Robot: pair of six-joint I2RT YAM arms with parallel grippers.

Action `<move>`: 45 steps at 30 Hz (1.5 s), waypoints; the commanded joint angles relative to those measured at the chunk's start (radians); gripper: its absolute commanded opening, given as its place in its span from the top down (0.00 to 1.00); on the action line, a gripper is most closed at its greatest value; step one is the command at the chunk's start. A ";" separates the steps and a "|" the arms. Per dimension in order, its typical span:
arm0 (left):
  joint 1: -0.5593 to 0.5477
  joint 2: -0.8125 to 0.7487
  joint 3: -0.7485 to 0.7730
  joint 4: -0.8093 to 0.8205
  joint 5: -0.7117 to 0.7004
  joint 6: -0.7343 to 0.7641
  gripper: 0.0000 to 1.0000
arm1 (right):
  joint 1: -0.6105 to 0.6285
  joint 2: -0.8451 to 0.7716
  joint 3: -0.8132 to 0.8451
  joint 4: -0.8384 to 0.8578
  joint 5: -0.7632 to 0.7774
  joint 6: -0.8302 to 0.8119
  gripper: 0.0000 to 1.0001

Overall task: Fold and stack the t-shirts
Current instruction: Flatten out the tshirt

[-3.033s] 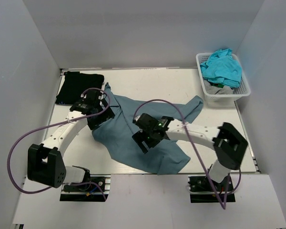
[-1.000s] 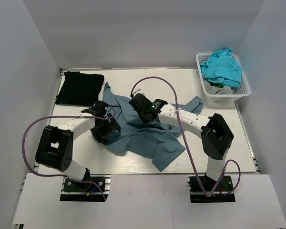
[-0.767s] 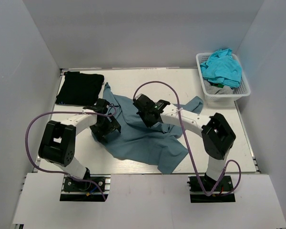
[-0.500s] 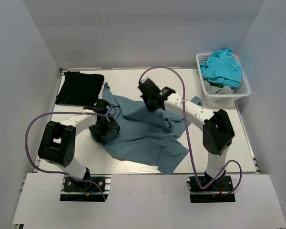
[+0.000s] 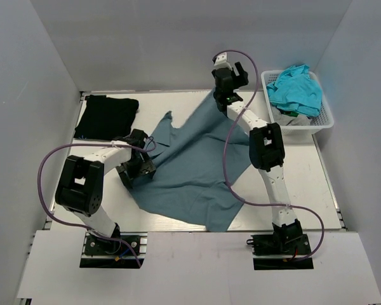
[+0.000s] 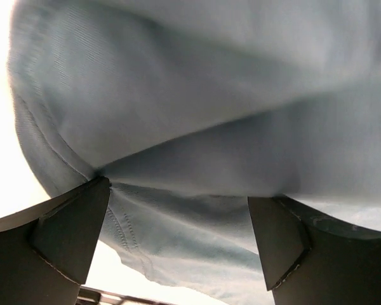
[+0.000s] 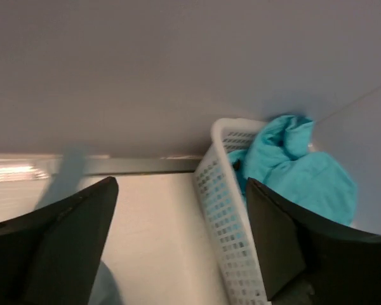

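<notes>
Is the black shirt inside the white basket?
No, the black shirt lies flat on the table at its far left corner, while the basket at the far right holds turquoise shirts.

Both arms are the same build. Left arm (image 5: 76, 187) and right arm (image 5: 276, 194): white rounded links, black boxy joint housings.

One thin purple cable per arm. Left cable (image 5: 41, 178) bows out at 9 o'clock of its arm. Right cable (image 5: 225, 155) trails beside the links and loops past its base at 3 o'clock.

Left base (image 5: 111, 243) and right base (image 5: 280, 244): black plates at 6 o'clock of the top view.

Left fingers (image 6: 57, 241) and right fingers (image 7: 63, 235): matte black, flat-faced wedges with chamfered edges.
</notes>
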State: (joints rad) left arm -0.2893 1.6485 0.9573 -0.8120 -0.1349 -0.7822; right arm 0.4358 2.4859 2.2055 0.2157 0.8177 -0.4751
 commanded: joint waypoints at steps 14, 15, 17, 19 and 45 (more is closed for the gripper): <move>-0.007 -0.108 0.172 0.056 -0.019 0.153 0.00 | 0.018 -0.647 -0.604 -0.569 -0.577 0.636 0.10; -0.007 -0.108 0.184 0.072 0.000 0.167 0.00 | 0.021 -0.677 -0.713 -0.559 -0.589 0.668 0.10; -0.007 -0.108 0.184 0.140 0.061 0.179 0.00 | 0.020 -0.769 -0.838 -0.547 -0.693 0.717 0.10; -0.007 -0.076 0.196 0.209 0.131 0.190 0.00 | 0.014 -0.792 -0.921 -0.561 -0.729 0.739 0.10; -0.008 0.944 1.281 0.048 0.040 0.279 0.00 | 0.188 -0.996 -1.340 -0.753 -1.172 0.796 0.10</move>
State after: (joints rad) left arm -0.3077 2.5145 2.2406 -0.7628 -0.1265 -0.5304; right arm 0.5621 1.5608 0.8768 -0.4438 -0.2047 0.2935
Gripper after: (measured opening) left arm 0.996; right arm 0.905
